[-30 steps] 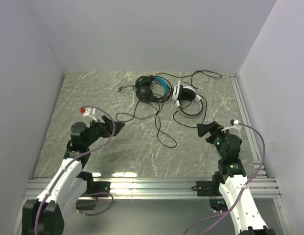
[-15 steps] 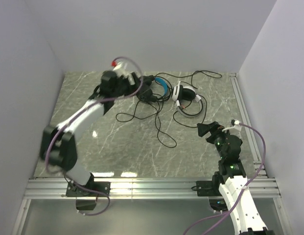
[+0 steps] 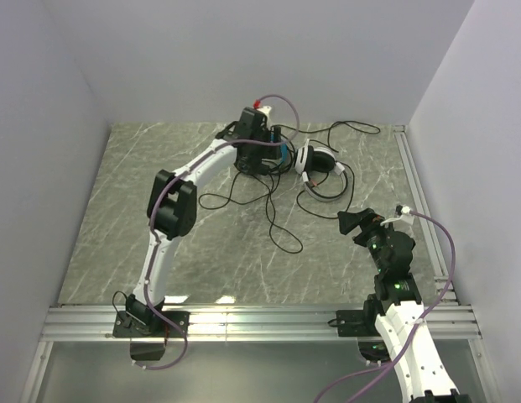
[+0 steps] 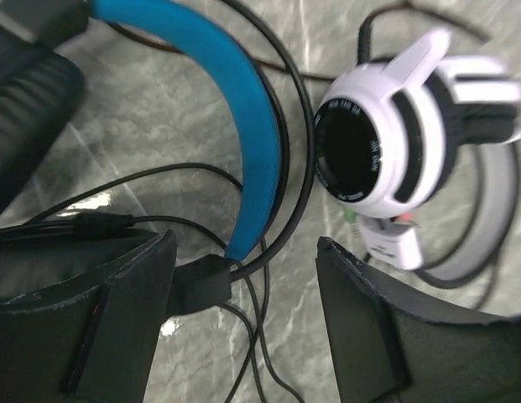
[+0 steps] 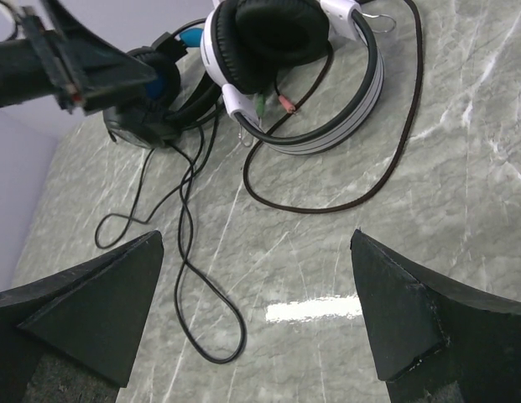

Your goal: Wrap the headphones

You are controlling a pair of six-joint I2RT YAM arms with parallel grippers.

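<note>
jaws apart on both arms — left gripper (image 4: 243, 260) poised over the blue headband (image 4: 231, 109), right gripper (image 5: 254, 237) well apart — closing here could snag the loose cable (image 4: 295, 126).

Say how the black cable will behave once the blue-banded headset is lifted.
The cable is thin and lies in loose loops, so it will probably hang floppy and drag. It runs close beside the white headset, so it may tug that one. The blue headband holds a firm arch, likely stiff enough for the left tool.
</note>
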